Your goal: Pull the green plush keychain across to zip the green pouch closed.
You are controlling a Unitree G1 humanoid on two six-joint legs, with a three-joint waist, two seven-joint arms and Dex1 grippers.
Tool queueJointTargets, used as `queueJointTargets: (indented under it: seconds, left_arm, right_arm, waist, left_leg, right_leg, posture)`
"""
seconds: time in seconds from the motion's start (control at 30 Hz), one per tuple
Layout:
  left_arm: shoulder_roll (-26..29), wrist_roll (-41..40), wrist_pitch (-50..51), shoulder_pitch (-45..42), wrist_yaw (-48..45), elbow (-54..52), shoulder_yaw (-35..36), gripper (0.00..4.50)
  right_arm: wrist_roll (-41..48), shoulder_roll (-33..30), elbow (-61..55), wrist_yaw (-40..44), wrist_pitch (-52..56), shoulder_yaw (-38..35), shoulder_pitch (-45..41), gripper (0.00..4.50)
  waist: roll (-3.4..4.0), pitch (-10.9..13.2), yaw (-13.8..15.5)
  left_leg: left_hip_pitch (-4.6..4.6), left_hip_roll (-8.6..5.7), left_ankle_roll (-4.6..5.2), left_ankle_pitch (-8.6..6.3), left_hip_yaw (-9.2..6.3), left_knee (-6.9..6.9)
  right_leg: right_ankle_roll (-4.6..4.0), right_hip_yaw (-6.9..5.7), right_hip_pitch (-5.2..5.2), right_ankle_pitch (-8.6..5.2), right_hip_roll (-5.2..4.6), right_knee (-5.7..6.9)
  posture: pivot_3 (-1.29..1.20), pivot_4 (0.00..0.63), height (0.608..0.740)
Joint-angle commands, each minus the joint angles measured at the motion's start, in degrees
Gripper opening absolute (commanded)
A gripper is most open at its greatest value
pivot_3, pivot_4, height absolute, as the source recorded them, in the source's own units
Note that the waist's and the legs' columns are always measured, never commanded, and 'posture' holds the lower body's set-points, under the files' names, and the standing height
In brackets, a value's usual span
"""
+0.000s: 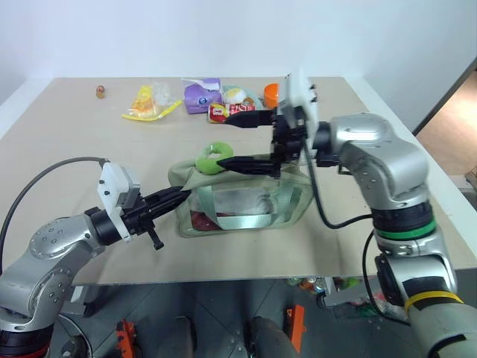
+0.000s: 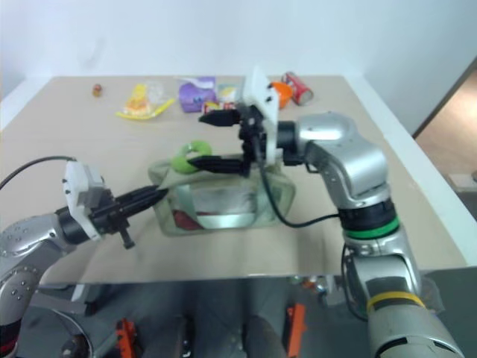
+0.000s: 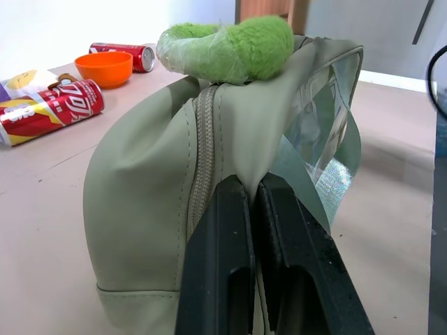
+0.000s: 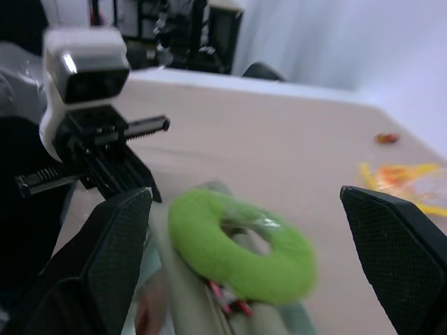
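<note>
- Our left gripper (image 1: 179, 196) is clenched on a pinch of fabric at the end of the green pouch (image 1: 246, 201), right beside the zipper seam; the left wrist view shows both black fingers (image 3: 220, 265) pressed together with the cloth folded between them.
- Our right gripper (image 1: 232, 140) stands released, its two fingers spread wide and holding nothing. One finger is above the pouch and the other lies level along the pouch's top edge.
- The green plush keychain (image 1: 212, 158) sits on top of the pouch at the end nearest our left gripper, just ahead of the right gripper's lower fingertip. In the right wrist view it lies between the spread fingers, curled into a ring (image 4: 241, 244).
- We judge the plush to be light, soft and squashy, so it will give under the pads. A grip across its thickest part, near where it joins the zipper pull, should slip least.
- The pouch looks limp and light, with a clear window and loose webbing straps, so it will likely drag along unless our left gripper anchors that end.
- Beyond the right gripper, well apart from the pouch, lie a purple packet (image 1: 201, 95), a yellow crinkly packet (image 1: 149, 103) and an orange bowl (image 3: 105, 68).
</note>
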Motion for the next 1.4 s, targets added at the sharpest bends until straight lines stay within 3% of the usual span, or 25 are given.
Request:
queueJointTargets:
  seconds: [0.03,0.27,0.4,0.53,0.57,0.6,0.7,0.73,1.13,1.4]
  left_arm:
    - [-0.3,0.5,0.7,0.2,1.0,-1.0,-1.8,0.00]
    - [0.2,1.0,0.5,0.7,1.9,-1.3,-1.9,0.00]
    - [0.1,1.3,0.4,0.5,2.3,-1.2,-2.1,0.00]
    - [-0.1,1.4,0.2,0.1,2.7,-1.0,-2.0,0.00]
    - [-0.1,1.5,0.2,0.1,2.7,-0.9,-2.0,0.00]
    - [0.0,1.5,0.2,0.1,2.7,-0.8,-2.1,0.00]
    - [-0.1,1.8,0.1,0.1,2.7,-0.4,-2.3,0.00]
    - [-0.2,2.0,0.0,0.0,2.8,-0.1,-2.4,0.00]
    - [-0.4,5.7,-0.9,-2.5,3.6,2.9,-3.8,0.00]
    - [-0.8,5.9,-1.1,-2.9,4.6,3.8,-2.8,0.00]
  right_arm:
    - [-1.1,1.0,0.5,1.5,-1.5,0.5,-1.8,4.48]
    - [-2.9,2.2,2.0,3.3,-2.3,2.2,-0.1,4.48]
    - [-4.4,3.1,3.2,3.8,-3.3,3.3,0.8,3.47]
    - [-5.5,3.5,4.2,4.3,-3.8,4.0,1.5,2.13]
    - [-5.6,3.6,4.2,4.3,-3.7,3.9,1.6,1.55]
    - [-5.4,3.7,4.2,4.3,-3.5,3.7,1.7,1.48]
    - [-4.0,4.2,3.5,4.1,-1.9,2.5,1.8,0.24]
    - [-3.5,4.2,3.2,4.1,-1.4,2.0,1.7,0.03]
    - [4.0,-1.7,-0.6,4.2,2.0,-9.1,2.0,0.03]
    - [-0.4,-11.6,4.0,1.4,-5.1,-16.9,7.6,0.03]
  waist:
    - [0.00,0.0,0.1]
    - [0.00,0.0,0.1]
    - [0.00,0.0,0.0]
    - [0.00,0.0,0.0]
    - [0.00,0.0,0.0]
    - [0.00,0.0,0.0]
    - [0.00,0.0,0.0]
    - [0.00,0.0,0.0]
    - [0.00,0.0,0.2]
    - [0.00,0.0,0.9]
  left_leg:
    - [0.00,-0.02,0.00,0.00,-0.01,0.00]
    - [0.02,0.04,0.01,0.00,-0.07,0.00]
    - [0.03,0.06,0.00,0.00,-0.08,0.00]
    - [0.02,0.06,0.00,0.00,-0.08,0.00]
    - [0.03,0.06,0.00,0.00,-0.08,0.00]
    - [0.03,0.06,0.00,0.00,-0.08,0.00]
    - [0.03,0.07,0.00,0.00,-0.08,-0.01]
    - [0.03,0.07,0.00,0.00,-0.08,-0.01]
    - [0.00,0.06,0.00,0.00,-0.08,-0.01]
    - [-0.04,-0.04,0.00,0.00,-0.06,0.00]
  right_leg:
    - [0.01,-0.01,0.01,0.00,-0.02,-0.01]
    - [0.03,-0.10,0.02,-0.01,0.05,-0.01]
    - [0.08,-0.10,0.02,-0.04,0.08,-0.01]
    - [0.08,-0.10,0.02,-0.04,0.07,-0.01]
    - [0.07,-0.10,0.02,-0.04,0.08,-0.01]
    - [0.06,-0.10,0.02,-0.04,0.08,-0.01]
    - [0.06,-0.11,0.02,-0.04,0.09,-0.01]
    - [0.06,-0.11,0.02,-0.04,0.09,-0.01]
    - [0.15,-0.12,0.02,-0.09,0.07,-0.02]
    - [0.19,-0.11,0.03,-0.10,-0.05,-0.09]
  posture:
    - [0.00,0.150,0.740]
    - [0.00,0.150,0.740]
    - [0.00,0.150,0.740]
    - [0.00,0.150,0.740]
    - [0.00,0.150,0.740]
    - [0.00,0.150,0.740]
    - [0.00,0.150,0.740]
    - [0.00,0.150,0.740]
    - [0.00,0.150,0.740]
    - [0.00,0.150,0.740]
